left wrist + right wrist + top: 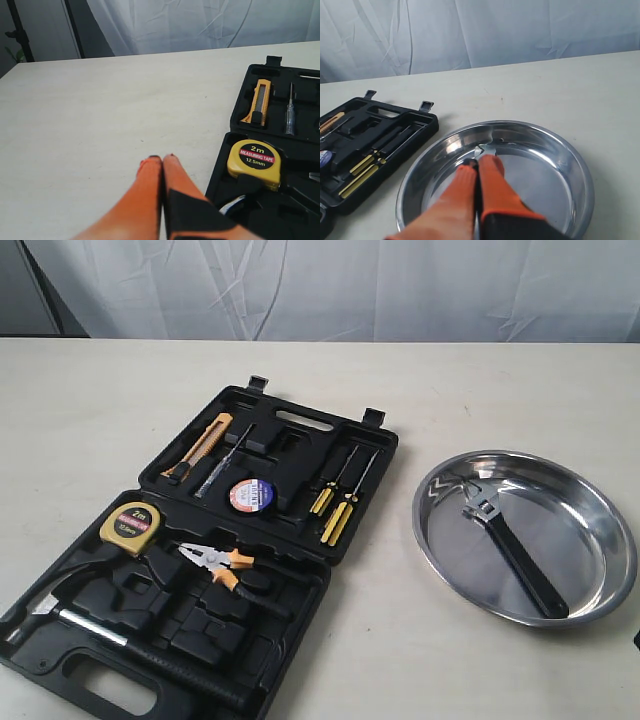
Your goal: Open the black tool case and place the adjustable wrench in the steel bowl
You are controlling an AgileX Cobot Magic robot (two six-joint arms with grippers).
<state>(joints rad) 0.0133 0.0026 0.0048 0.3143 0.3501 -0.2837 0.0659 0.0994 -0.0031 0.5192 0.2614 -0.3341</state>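
Note:
The adjustable wrench [512,555] lies inside the steel bowl [575,505] on the right of the table, silver head toward the far left rim, black handle toward the near right. The black tool case [290,445] lies open flat on the left. In the right wrist view my right gripper [481,161] hangs shut above the bowl [545,170]; only the wrench's silver head [485,150] shows past the fingertips. My left gripper [161,157] is shut over bare table just beside the case [223,165]. Neither gripper appears in the exterior view.
The case holds a yellow tape measure [132,526], orange-handled pliers [222,565], a hammer [80,620], a utility knife [205,445] and yellow-handled screwdrivers [340,505]. A white curtain backs the table.

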